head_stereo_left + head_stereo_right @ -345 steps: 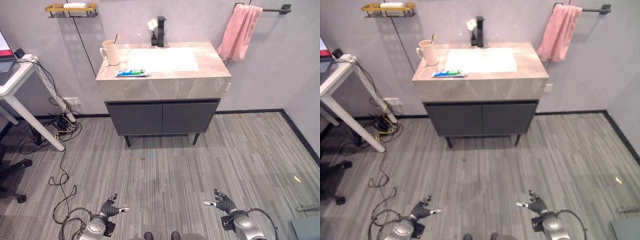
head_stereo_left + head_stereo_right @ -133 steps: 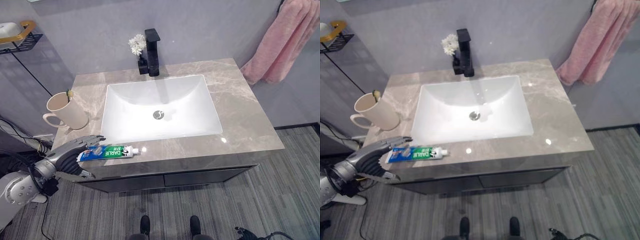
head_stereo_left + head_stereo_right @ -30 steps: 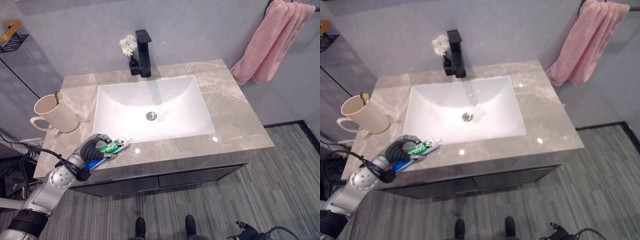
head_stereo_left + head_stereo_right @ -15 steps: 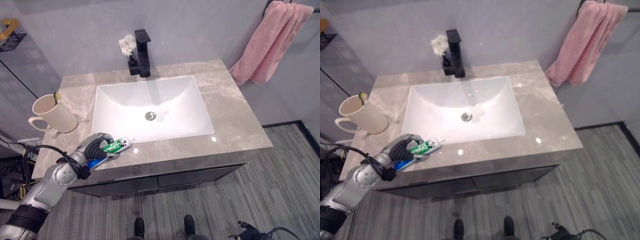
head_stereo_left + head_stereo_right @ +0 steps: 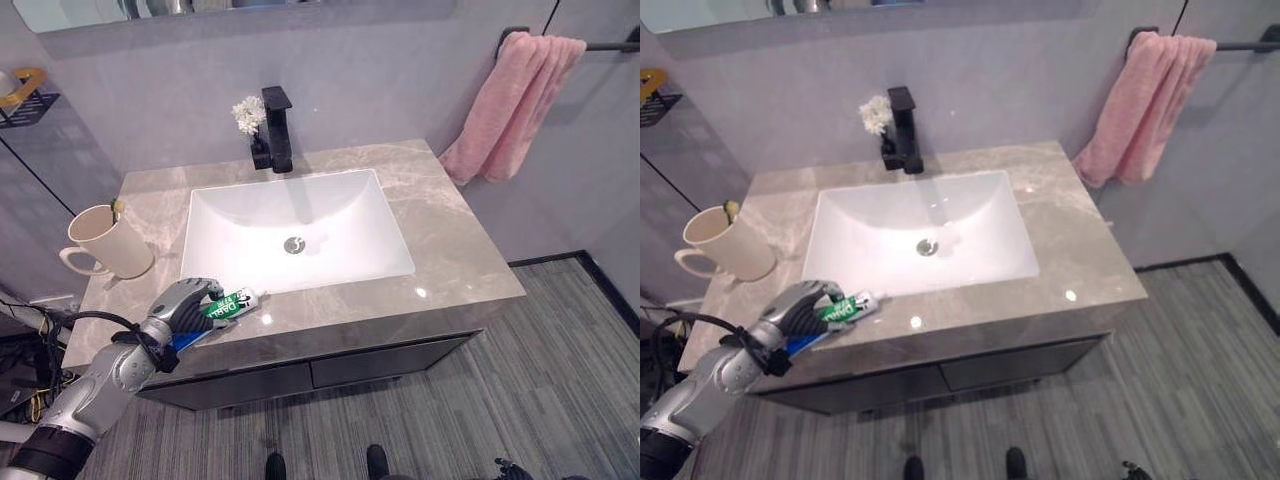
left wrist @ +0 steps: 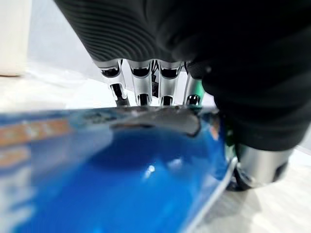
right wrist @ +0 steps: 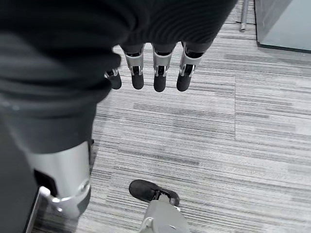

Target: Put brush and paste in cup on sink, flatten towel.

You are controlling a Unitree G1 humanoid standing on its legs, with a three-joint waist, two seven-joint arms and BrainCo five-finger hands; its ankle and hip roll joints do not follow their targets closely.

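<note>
At the near left edge of the marble sink counter, the toothpaste tube is gripped by the left hand, whose fingers are curled over its blue end while the white cap points toward the basin. In the left wrist view the fingers are seen wrapped over the blue tube body. The right hand is seen in its wrist view hanging over the striped floor, fingers relaxed and nothing held. Farther back on the counter's left side, a cream cup is stood upright with a brush poking from it. Beyond the basin a black tap and a small white flower are placed. On the wall rail at the far right, a pink towel is hung bunched.
</note>
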